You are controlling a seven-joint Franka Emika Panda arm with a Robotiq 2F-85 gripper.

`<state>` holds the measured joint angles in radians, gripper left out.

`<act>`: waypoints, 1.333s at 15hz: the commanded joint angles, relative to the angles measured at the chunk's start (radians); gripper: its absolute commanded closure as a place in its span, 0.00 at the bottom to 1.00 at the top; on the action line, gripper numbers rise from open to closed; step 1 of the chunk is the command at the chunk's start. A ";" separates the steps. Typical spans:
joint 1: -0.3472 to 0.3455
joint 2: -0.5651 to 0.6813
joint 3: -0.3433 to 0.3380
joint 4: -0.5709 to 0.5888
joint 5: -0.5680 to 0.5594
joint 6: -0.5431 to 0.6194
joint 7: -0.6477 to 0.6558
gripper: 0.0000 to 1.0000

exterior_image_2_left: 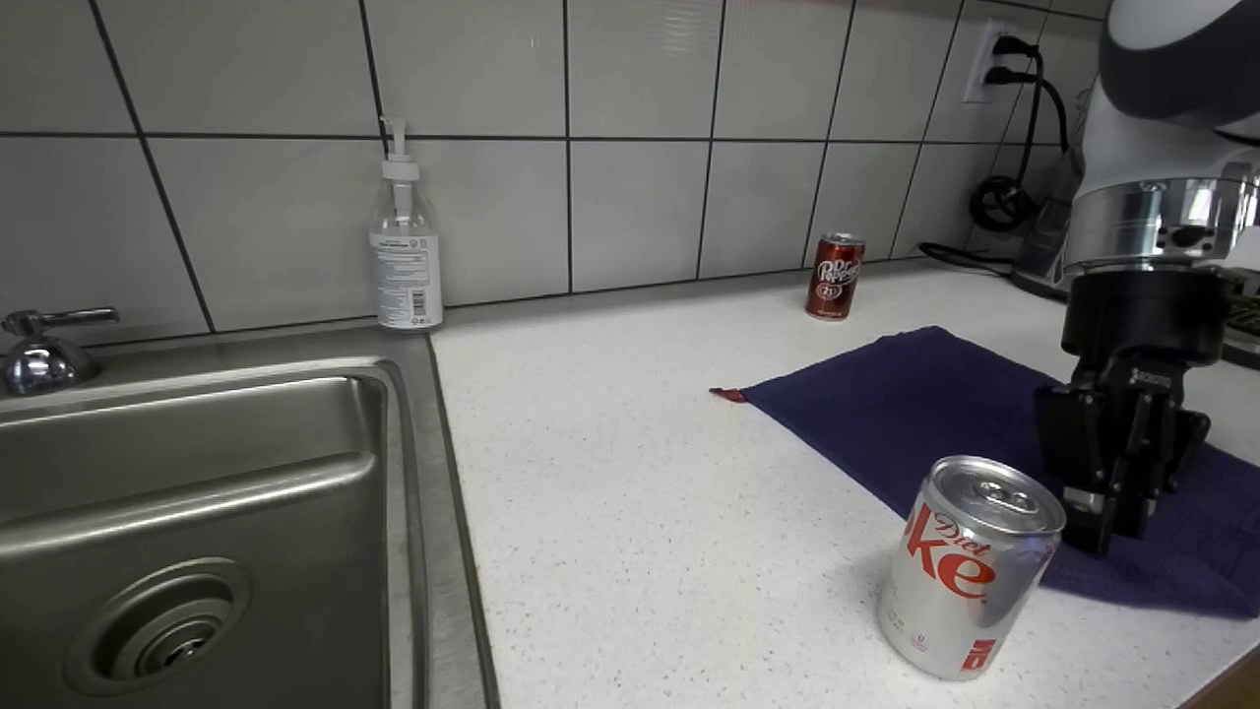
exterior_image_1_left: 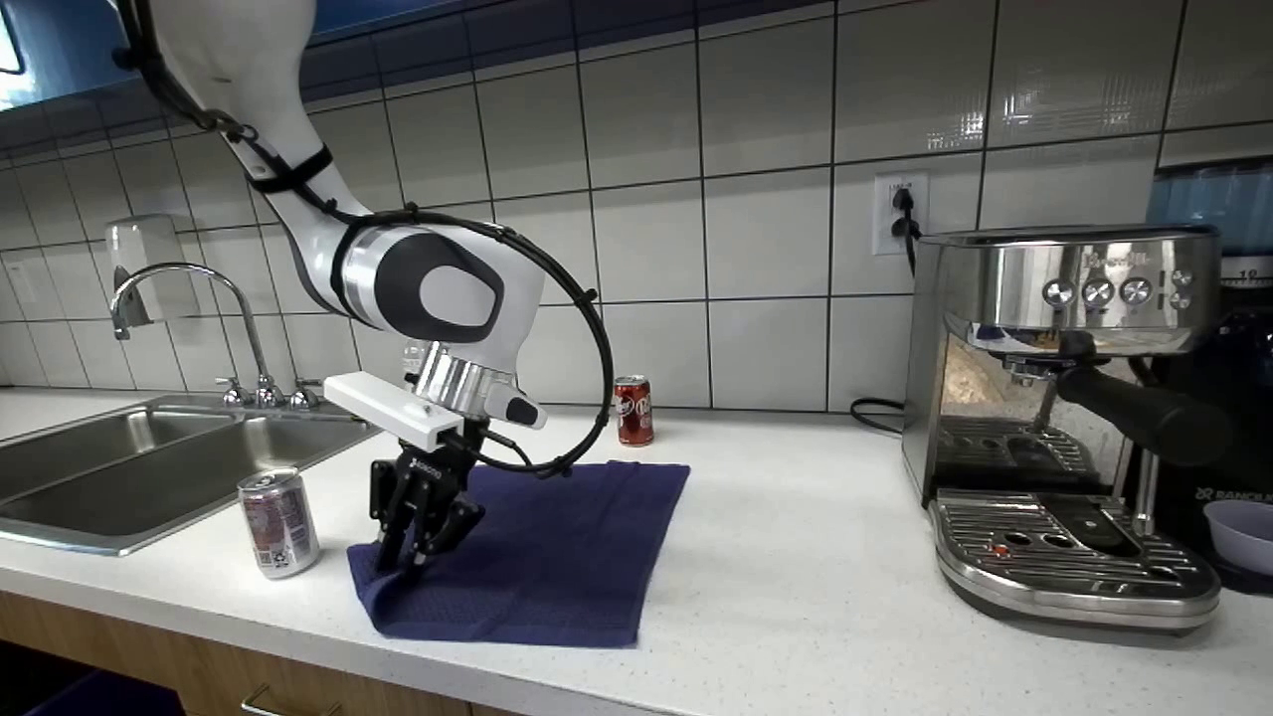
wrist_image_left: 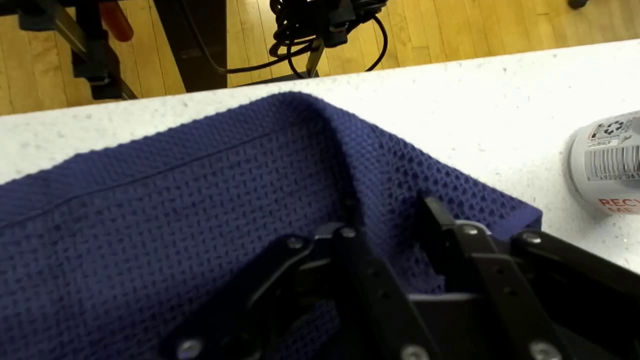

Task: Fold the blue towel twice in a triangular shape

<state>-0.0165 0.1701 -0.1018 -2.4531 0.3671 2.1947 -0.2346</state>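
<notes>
The dark navy-blue towel point(exterior_image_1_left: 567, 547) lies spread on the white counter, and it also shows in the other views point(exterior_image_2_left: 915, 404) point(wrist_image_left: 165, 240). Its edge at the front, near my gripper, is raised and curled into a ridge; the rest lies mostly flat. My gripper point(exterior_image_1_left: 401, 567) points down at the towel's front left part in an exterior view. In the wrist view the fingers point(wrist_image_left: 392, 210) are partly apart, with the towel's raised ridge lying between them. A gap shows beside the ridge, so no firm pinch is visible. The very fingertips are dark and blurred.
A silver Diet Coke can point(exterior_image_1_left: 278, 522) stands close to the towel and gripper, and also shows in the wrist view point(wrist_image_left: 610, 165). A red Dr Pepper can point(exterior_image_1_left: 634, 410) stands behind the towel. A sink point(exterior_image_2_left: 418, 551), soap bottle point(exterior_image_2_left: 407, 266) and espresso machine point(exterior_image_1_left: 1074, 288) are around.
</notes>
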 commanded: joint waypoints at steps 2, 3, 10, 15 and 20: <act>-0.027 -0.017 0.026 0.000 -0.014 0.005 0.019 1.00; -0.028 -0.018 0.026 -0.001 -0.014 0.005 0.017 1.00; -0.029 -0.085 0.024 -0.031 -0.019 0.000 -0.001 0.99; -0.026 -0.196 0.017 -0.064 -0.033 0.003 -0.013 0.99; -0.025 -0.249 0.008 -0.062 -0.083 0.009 0.007 0.99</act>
<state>-0.0217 -0.0266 -0.1011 -2.4945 0.3286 2.1965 -0.2394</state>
